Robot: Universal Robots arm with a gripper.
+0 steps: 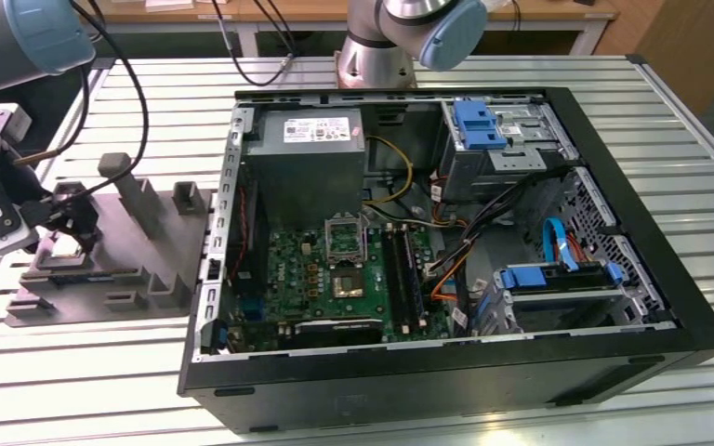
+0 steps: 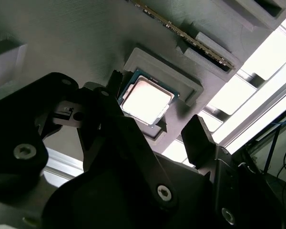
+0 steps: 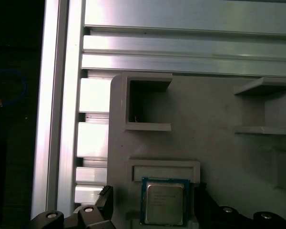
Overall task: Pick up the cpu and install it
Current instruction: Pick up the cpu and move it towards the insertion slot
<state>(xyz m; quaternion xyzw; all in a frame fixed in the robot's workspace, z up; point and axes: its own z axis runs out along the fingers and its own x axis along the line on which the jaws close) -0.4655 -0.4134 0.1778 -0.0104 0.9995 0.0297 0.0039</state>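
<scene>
Exterior view: my hand (image 1: pixel 66 230) hangs low over the grey holder (image 1: pixel 165 240) on the worktop (image 1: pixel 85 372), to the exterior view's left of the open case (image 1: pixel 456 383). Second wrist view: the cpu (image 2: pixel 147 101) lies flat in a holder recess, my fingers (image 2: pixel 196 136) spread either side, gripping nothing. First wrist view: the cpu (image 3: pixel 164 201) sits between them, untouched on one side.

cpu (image 3: pixel 163 201) sits in fixture (image 3: pixel 205 119) pocket, btwn gripper (image 3: pixel 153 199) fingers (image 3: pixel 106 196).
</scene>
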